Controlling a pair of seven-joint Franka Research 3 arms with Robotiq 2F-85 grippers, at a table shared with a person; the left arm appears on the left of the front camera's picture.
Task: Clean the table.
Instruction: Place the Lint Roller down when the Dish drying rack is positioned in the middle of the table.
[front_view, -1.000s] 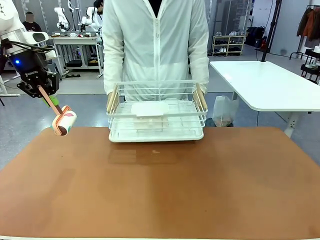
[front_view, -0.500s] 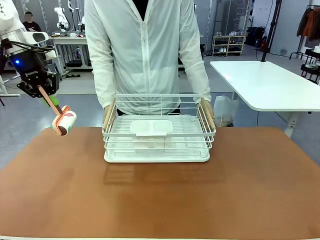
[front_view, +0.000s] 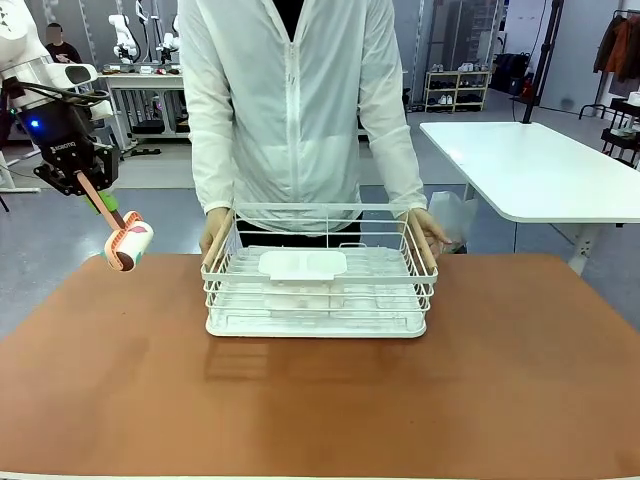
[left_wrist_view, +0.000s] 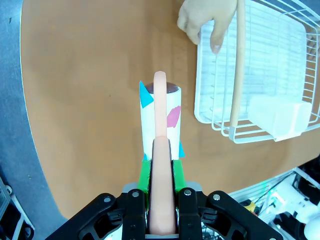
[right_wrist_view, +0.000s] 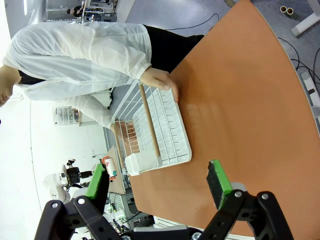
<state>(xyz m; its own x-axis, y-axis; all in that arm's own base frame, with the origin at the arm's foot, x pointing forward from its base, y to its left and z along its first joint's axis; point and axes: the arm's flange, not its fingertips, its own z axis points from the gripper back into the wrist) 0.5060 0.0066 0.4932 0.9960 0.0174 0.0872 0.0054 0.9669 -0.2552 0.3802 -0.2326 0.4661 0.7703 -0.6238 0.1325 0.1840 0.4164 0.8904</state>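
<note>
One lint roller (front_view: 128, 245) is clamped in the left gripper (front_view: 92, 190); one rack (front_view: 318, 272) sits beyond on the table (front_view: 320, 400). Right gripper (right_wrist_view: 160, 182) is spread, empty.

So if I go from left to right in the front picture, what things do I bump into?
Left gripper → lint roller it holds → person's hand → white wire dish rack on the table → person's other hand → white table.
</note>
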